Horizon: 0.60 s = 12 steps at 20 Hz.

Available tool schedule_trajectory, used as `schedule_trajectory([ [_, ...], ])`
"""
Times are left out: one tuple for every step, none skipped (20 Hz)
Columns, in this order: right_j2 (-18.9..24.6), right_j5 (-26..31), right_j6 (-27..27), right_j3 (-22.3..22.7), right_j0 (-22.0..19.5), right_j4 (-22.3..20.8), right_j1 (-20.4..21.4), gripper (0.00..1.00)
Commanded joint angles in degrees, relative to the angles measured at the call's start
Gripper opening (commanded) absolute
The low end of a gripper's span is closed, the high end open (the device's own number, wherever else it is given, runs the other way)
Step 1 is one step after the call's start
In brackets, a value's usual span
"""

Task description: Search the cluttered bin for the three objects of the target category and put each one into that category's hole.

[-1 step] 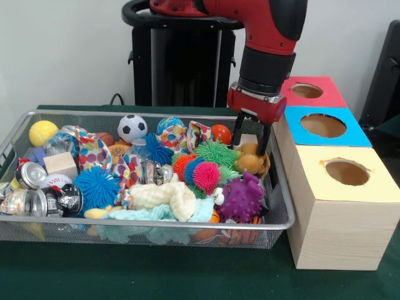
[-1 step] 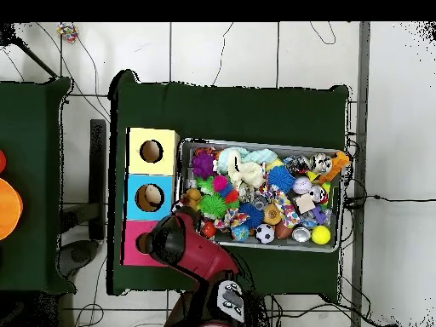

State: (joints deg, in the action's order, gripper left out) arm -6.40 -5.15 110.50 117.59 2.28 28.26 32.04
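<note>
Bin (image 1: 19,128) corner: arm drops vertically, its gripper (image 1: 251,139) jaws parted, empty, above a tan toy (image 1: 249,162)

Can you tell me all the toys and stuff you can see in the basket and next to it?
wire basket: one, silver, on the green table
soccer ball: one, black and white, back of basket
yellow ball: one, back corner
spiky balls: several, blue, green, pink, orange, middle
purple spiky toy: one, front, near the boxes
cans: a few, silver, end far from the boxes
wooden block: one, tan, near the cans
boxes with holes: three, yellow, blue, red, beside basket
pincer: one, black, on red arm, down in basket
</note>
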Motion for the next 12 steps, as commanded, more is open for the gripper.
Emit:
schedule_trajectory([
  [6.4,-4.5,13.6,-4.4,-3.1,-0.1,-2.5,1.0],
  [6.7,-4.7,13.6,-4.4,-3.3,-0.2,-2.5,1.0],
  [6.9,-4.8,13.6,-4.5,-3.5,-0.3,-2.6,1.0],
  [7.3,-5.0,13.5,-4.5,-3.8,-0.6,-2.6,1.0],
  [7.6,-5.0,13.2,-4.8,-4.1,-0.8,-2.8,1.0],
  [8.2,-5.0,13.0,-4.9,-4.5,-1.1,-3.1,1.0],
  [8.8,-5.1,12.8,-5.0,-4.9,-1.5,-3.4,1.0],
  [10.0,-4.9,12.6,-4.9,-5.7,-2.1,-3.7,1.0],
  [10.5,-5.2,12.6,-4.9,-5.8,-2.3,-4.0,1.0],
  [11.2,-5.0,12.3,-4.9,-6.2,-2.7,-4.1,1.0],
  [12.0,-4.8,11.9,-4.9,-6.5,-3.2,-4.3,1.0],
  [13.0,-4.6,11.4,-5.0,-7.0,-4.0,-4.3,1.0],
])
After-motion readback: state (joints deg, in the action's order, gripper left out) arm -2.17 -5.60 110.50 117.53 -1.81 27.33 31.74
